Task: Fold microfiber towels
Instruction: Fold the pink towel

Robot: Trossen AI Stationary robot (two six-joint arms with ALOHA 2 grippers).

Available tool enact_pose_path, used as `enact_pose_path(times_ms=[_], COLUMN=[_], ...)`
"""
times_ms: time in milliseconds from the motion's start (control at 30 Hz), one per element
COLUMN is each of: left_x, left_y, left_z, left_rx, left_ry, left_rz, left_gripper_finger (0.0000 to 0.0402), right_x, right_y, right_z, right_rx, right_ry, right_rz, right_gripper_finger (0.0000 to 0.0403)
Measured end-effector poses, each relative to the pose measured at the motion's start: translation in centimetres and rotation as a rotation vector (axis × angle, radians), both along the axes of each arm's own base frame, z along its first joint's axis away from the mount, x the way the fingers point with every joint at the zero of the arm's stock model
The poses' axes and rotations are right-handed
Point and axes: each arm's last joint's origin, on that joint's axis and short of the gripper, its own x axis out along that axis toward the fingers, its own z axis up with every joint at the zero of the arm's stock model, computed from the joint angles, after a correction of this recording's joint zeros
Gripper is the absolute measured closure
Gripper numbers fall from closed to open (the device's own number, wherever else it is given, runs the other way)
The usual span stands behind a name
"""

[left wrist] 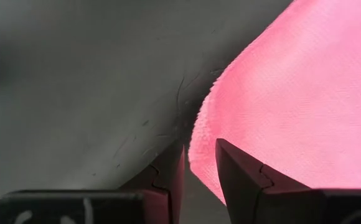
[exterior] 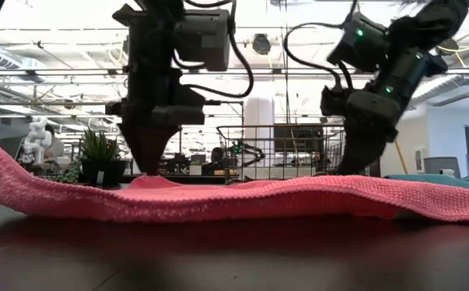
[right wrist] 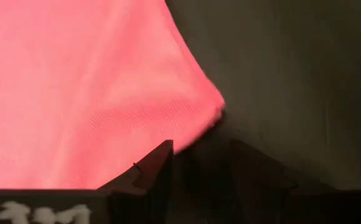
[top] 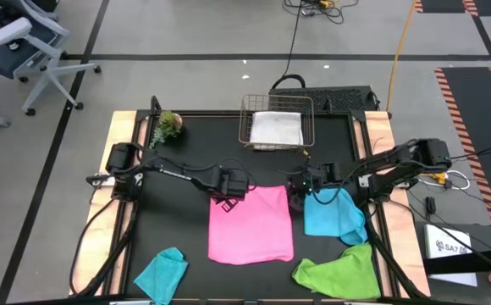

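high view: both grippers sit at the pink towel's (top: 251, 224) far corners; both are open; next they must pinch

— Is there any writing I can read from where my arms hang?

— Hardly any. On the white box (top: 445, 247) beside the table's right edge I see dark print, but it is too small to make out. My right wrist housing (right wrist: 31, 211) carries white marks along its edge, too blurred to read, and my left wrist housing (left wrist: 56, 214) has faint marks, just as unreadable
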Motion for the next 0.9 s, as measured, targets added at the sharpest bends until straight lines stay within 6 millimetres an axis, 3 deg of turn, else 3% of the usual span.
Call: enact_pose_path(times_ms=[167, 467, 900], left_x=[-0.4, 0.1, -0.2], left_y=[0.0, 0.0, -0.1], left_z=[-0.6, -1.6, -2.0], left_rx=[0.002, -0.037, -0.053], left_ry=[0.009, -0.077, -0.063], left_rz=[0.011, 0.013, 0.014], left_gripper_finger=[0.0304, 0.0304, 0.0304], right_x=[-0.5, 0.2, 0.3], right_y=[0.0, -0.1, -1.1], right_z=[-0.7, -0.3, -0.1], right_rx=[0.013, -0.008, -0.038], right_ry=[-0.011, -0.092, -0.11], right_rz=[-0.022, 0.004, -0.003], right_gripper_finger=[0.0254, 0.0254, 0.0254])
